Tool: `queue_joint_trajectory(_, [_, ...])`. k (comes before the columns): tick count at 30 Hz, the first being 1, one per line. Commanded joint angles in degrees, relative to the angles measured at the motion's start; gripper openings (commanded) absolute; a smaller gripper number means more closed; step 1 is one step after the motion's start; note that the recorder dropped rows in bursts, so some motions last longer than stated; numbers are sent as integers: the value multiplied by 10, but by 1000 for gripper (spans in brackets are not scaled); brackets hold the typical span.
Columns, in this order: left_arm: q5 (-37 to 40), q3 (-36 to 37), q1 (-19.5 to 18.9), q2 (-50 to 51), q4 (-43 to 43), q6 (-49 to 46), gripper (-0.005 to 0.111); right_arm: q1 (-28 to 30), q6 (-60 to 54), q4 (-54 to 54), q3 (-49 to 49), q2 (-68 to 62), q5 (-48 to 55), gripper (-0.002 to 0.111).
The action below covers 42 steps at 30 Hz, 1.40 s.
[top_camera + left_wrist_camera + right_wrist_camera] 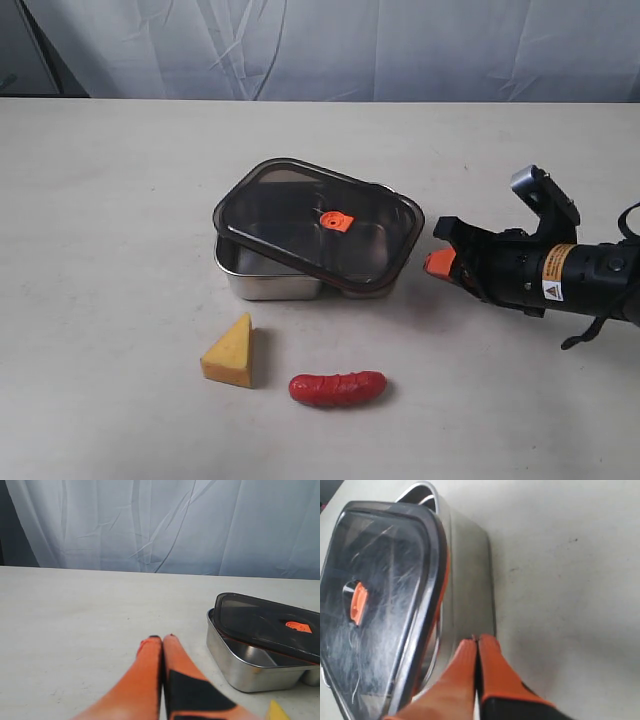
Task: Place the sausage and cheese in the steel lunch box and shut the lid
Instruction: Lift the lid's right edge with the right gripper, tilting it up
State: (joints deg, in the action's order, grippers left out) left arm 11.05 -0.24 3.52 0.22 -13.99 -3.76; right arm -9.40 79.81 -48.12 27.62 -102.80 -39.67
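The steel lunch box sits mid-table, and the dark smoky lid lies askew on top of it, its orange valve tab facing up. In front of the box lie the yellow cheese wedge and the red sausage, side by side on the table. My right gripper is shut and empty, just right of the box; in the right wrist view its tips are close to the box's steel wall. The left gripper is shut and empty over bare table, left of the box.
A pale curtain hangs behind the table's far edge. A corner of the cheese shows at the edge of the left wrist view.
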Motion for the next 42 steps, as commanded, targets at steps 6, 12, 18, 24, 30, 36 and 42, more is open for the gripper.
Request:
queue_joint_trajectory(6, [-7,2,-1,-2,1,1,0,43,-4,-3,2,25,-6,48])
queue_joint_trajectory(12, [-7,2,-1,-2,1,1,0,40,47,-60,56,18,-15,53])
queue_joint_trajectory(18, [-7,2,-1,-2,1,1,0,40,137,-126,124,-23,-12,53])
queue_joint_trajectory(24, [-7,2,-1,-2,1,1,0,40,179,-175,160,-80,-52,53])
queue_joint_trajectory(30, [-7,2,-1,-2,1,1,0,40,174,-186,161,-103,-87,35])
queue_joint_trajectory(36, [-7,2,-1,-2,1,1,0,41,174,-212,161,-105,-87,0])
queue_joint_trajectory(42, [-7,2,-1,-2,1,1,0,41,174,-218,161,-102,-87,-1])
